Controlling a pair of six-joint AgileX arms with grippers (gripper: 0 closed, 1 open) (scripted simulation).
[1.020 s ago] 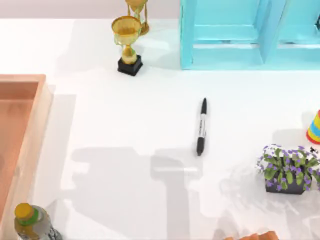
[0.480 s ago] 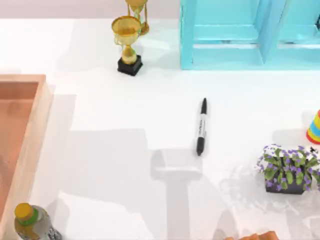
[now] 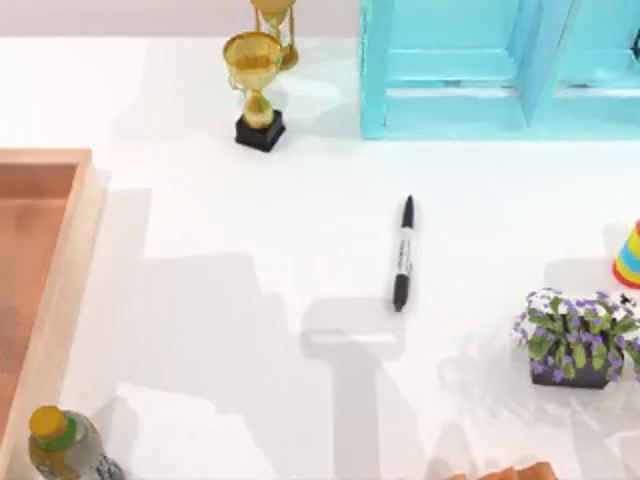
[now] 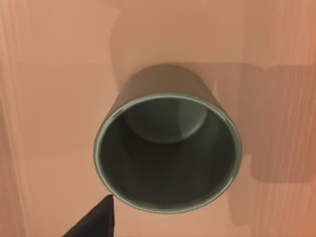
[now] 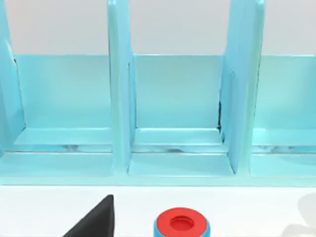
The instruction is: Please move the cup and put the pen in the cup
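Nothing is done yet. The cup (image 4: 168,153) sits in the tray (image 3: 62,260). The pen (image 3: 402,254) lies mid-desk. I cannot tell either claw's state.

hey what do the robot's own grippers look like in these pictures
Little of them shows. In the left wrist view, a dark, matte black pointed finger tip juts in beside the small plain green cup. The right wrist view has a similar black wedge-shaped finger. No cables or markings are visible.
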